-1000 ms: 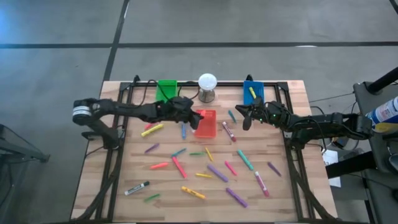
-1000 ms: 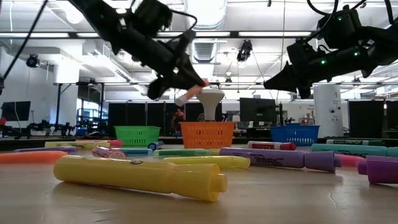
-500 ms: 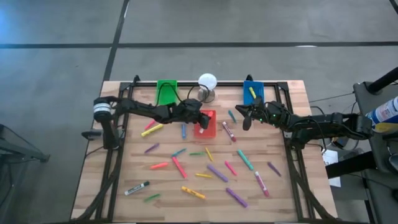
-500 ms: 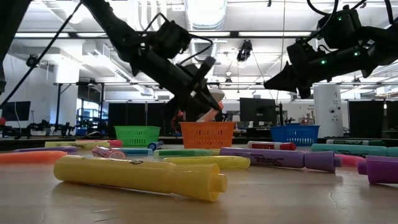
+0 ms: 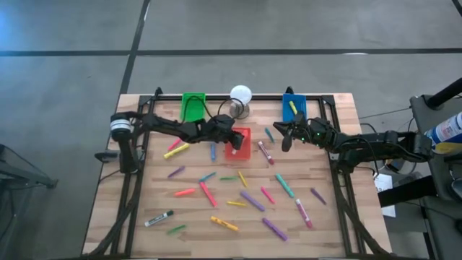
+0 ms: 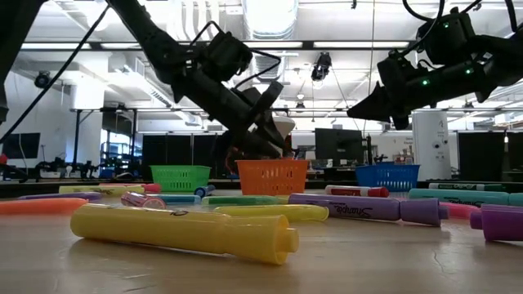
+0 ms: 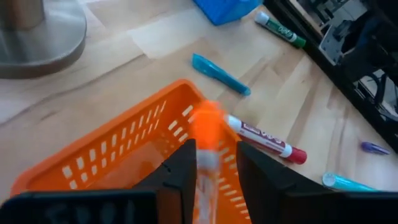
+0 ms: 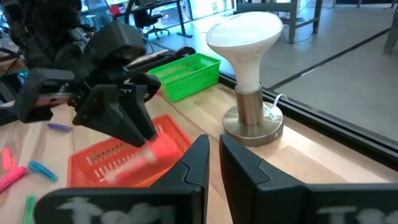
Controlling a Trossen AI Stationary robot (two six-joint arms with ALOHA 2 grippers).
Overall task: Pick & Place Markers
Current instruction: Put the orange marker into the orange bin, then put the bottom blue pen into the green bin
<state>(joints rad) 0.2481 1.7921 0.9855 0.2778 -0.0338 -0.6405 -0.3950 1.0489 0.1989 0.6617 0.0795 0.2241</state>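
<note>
My left gripper [image 5: 232,139] hangs low over the red bin [image 5: 247,133], open. A red marker [image 7: 208,134] stands blurred between its fingers above the bin's inside [image 7: 124,163]. In the right wrist view the same marker [image 8: 152,155] shows just below the fingers, over the bin [image 8: 93,163]. My right gripper [image 5: 284,139] is shut and hovers above the table near a teal marker [image 5: 269,134], holding nothing. Several markers [image 5: 251,200] lie flat and scattered on the wooden table. My left gripper comes from above, slanting toward the table's right, with the red marker [image 7: 205,155] lying along its fingers. A gap shows between the marker and one finger. The marker is blurred, and I cannot tell whether the fingers touch it.
A green bin [image 5: 192,105] and a blue bin [image 5: 295,113] holding a yellow marker [image 5: 292,107] stand at the far edge. The white ball on its grey stand [image 5: 240,99] stands between them, close behind the red bin. A black frame [image 5: 137,180] borders the table.
My left gripper has moved toward the table's right and down, from beside the red bin to low over it, carrying the red marker at its fingertips. In the low view the marker no longer shows at the fingertips.
</note>
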